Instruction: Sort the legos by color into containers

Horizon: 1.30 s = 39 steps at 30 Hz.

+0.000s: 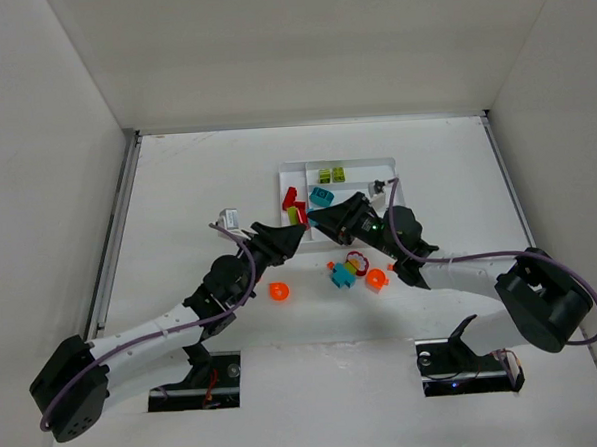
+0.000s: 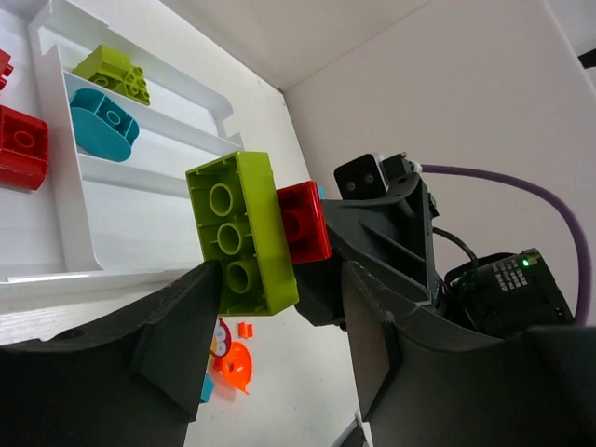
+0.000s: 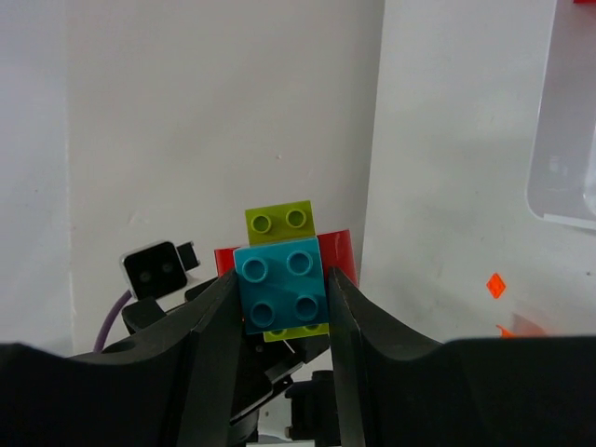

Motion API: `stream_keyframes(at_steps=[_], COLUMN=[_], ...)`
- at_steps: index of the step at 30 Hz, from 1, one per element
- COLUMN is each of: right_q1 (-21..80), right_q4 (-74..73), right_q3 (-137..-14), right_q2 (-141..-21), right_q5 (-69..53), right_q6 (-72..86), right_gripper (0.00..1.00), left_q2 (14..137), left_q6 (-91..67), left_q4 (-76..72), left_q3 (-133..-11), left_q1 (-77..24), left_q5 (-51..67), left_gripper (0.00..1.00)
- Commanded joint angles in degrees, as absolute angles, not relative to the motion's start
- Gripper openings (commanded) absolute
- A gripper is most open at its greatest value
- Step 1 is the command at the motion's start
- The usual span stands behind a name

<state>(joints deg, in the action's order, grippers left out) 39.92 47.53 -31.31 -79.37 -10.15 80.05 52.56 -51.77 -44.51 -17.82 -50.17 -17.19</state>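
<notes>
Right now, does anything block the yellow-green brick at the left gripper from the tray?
Nothing visible lies between, but a red brick clings to the yellow-green brick, and the right gripper holds a teal brick stuck on it.

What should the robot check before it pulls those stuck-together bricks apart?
1. Left claw clamps the yellow-green plastic brick: not yet, still open.
2. Right claw clamps the teal-blue square plastic brick: ok.
3. Red plastic brick separated from the yellow-green one: not ok, joined.
4. White plastic tray slot holding another yellow-green brick has room: ok.
5. Grip firm enough to pull: not yet.
</notes>
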Motion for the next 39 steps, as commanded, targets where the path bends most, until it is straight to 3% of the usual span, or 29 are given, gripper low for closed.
stream_keyframes(at_steps=[1, 26, 32, 39], right_q1=[39.3, 39.2, 39.6, 39.6], right_q4=[56.1, 63.4, 67.3, 71.0], right_q3=[-31.5, -32.2, -31.9, -31.6], right_q2=[-79.1, -82.9, -85.8, -88.3], right_q5=[-11.3, -12.7, -13.0, -13.4], right_q6=[82.0, 86.5, 89.0, 91.3], right_gripper=[0.21, 0.22, 0.22, 0.21], left_q2=[50.2, 52.3, 54.2, 53.7], left_q6=[-52.6, -62.8, -62.9, -62.3], left_q4=[-46.8, -48.3, -53.5, -54.4], left_q3=[-16.6, -17.3, -16.6, -16.9], left_q1=[-50.3, -46.8, -46.7, -46.8], left_q5=[-18.3, -17.0, -16.5, -17.0], left_gripper=[0.53, 0.49, 0.39, 0.18])
